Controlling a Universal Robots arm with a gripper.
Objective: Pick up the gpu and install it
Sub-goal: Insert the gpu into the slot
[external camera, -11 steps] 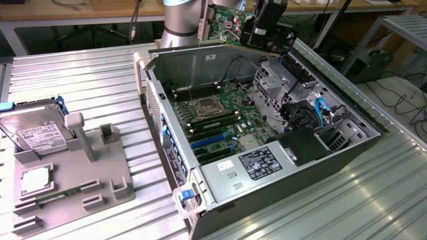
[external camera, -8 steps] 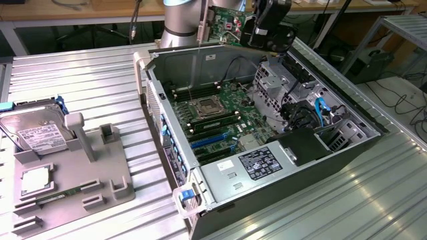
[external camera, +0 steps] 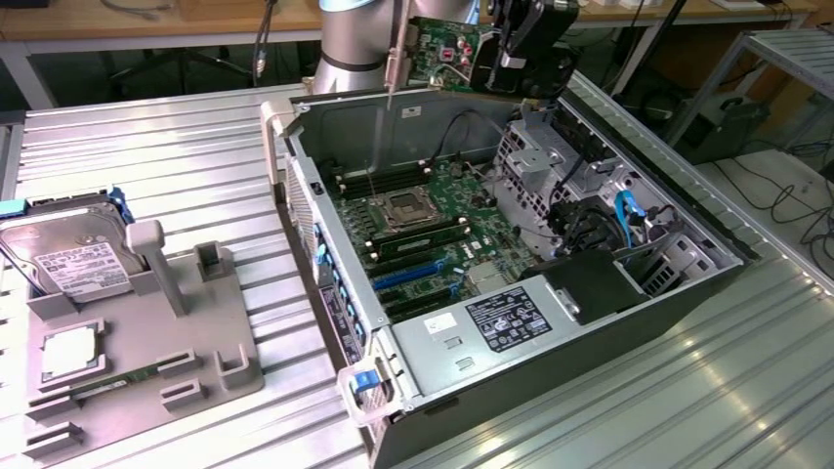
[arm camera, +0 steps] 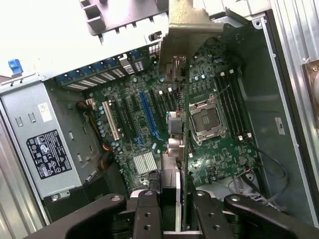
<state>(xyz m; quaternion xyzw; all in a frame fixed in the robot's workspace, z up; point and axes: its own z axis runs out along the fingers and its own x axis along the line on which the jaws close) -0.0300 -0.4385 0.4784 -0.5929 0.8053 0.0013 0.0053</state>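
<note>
The hand [arm camera: 177, 213] clamps the gpu [external camera: 440, 49] on edge over the case [external camera: 587, 376]; its long axis is at a slight angle to the blue slot [arm camera: 147, 115], offset toward the socket [arm camera: 203, 119].

A: Cut off anywhere?
B: Arm [external camera: 350, 39] and gpu [external camera: 443, 44], clipped by the exterior view's top edge; hard drive [external camera: 59, 256], clipped at that view's left.
A: Hidden?
B: One end of the gpu, behind the gripper [external camera: 509, 63].
A: Unreadable?
B: Print on the power supply label [external camera: 509, 320], too small. Table [arm camera: 40, 45] beyond the case [arm camera: 254, 64], washed out white in the wrist view.
</note>
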